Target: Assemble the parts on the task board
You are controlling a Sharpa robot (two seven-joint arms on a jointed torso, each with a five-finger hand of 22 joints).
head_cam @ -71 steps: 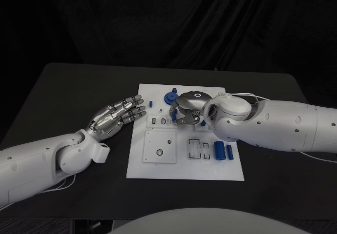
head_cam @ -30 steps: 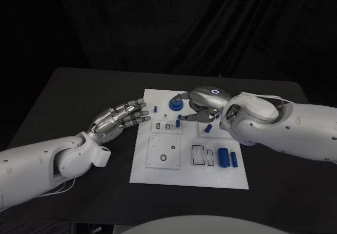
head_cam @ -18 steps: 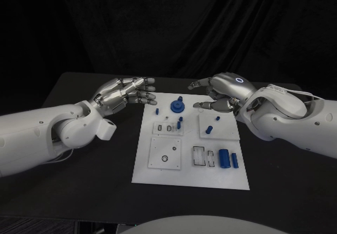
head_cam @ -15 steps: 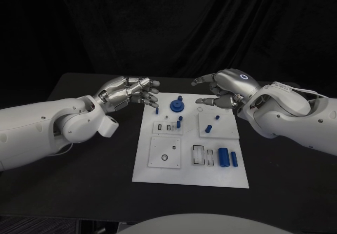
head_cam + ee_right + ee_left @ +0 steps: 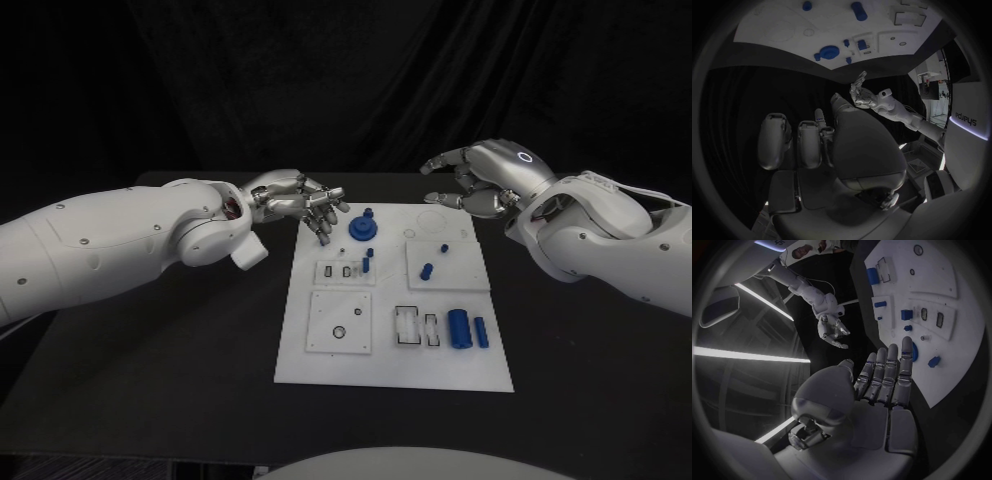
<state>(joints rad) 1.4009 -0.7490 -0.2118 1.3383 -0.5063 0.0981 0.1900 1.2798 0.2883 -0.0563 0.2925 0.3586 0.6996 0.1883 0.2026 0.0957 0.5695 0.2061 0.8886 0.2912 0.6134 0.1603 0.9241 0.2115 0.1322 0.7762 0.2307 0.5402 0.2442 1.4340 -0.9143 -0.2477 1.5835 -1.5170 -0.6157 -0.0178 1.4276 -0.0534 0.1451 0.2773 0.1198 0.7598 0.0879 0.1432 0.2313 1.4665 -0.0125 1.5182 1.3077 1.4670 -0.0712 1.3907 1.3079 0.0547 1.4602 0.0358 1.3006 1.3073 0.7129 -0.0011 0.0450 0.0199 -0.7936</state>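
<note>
Nearest on the flat white plastic task board [image 5: 392,370], at about five o'clock from its centre: a stubby blue plastic cylinder [image 5: 457,327] with a thinner blue bar [image 5: 480,329] just beside it, both lying flat next to two rectangular slots. Probably light, rigid and smooth, so apt to roll or slip; best pinched across the middle of the barrel, thumb against fingertip. At about seven o'clock, a raised square white plate [image 5: 340,321] with a small dark ring on it.

Mid-board: a short blue peg [image 5: 427,269] lying on the right-hand panel and another small blue peg [image 5: 368,263] standing by the left-hand slots. Tiny, likely easy to drop; best taken by the upper end in a fine pinch.

At the far end, around twelve o'clock: a round blue plastic knob-like part [image 5: 362,229] with a stem on top. Looks stiff and sturdy; the stem offers the obvious hold.

Beyond, over the black table [image 5: 173,380]: left robot hand [image 5: 300,203] at about eleven o'clock, fingers stretched out side by side over the board's far left corner, holding nothing. Right robot hand [image 5: 482,180] at about one o'clock, fingers loosely curved and apart, empty.

No writing legible on board or parts; faint lettering on a white casing in the right wrist view, too unclear to read with confidence.
</note>
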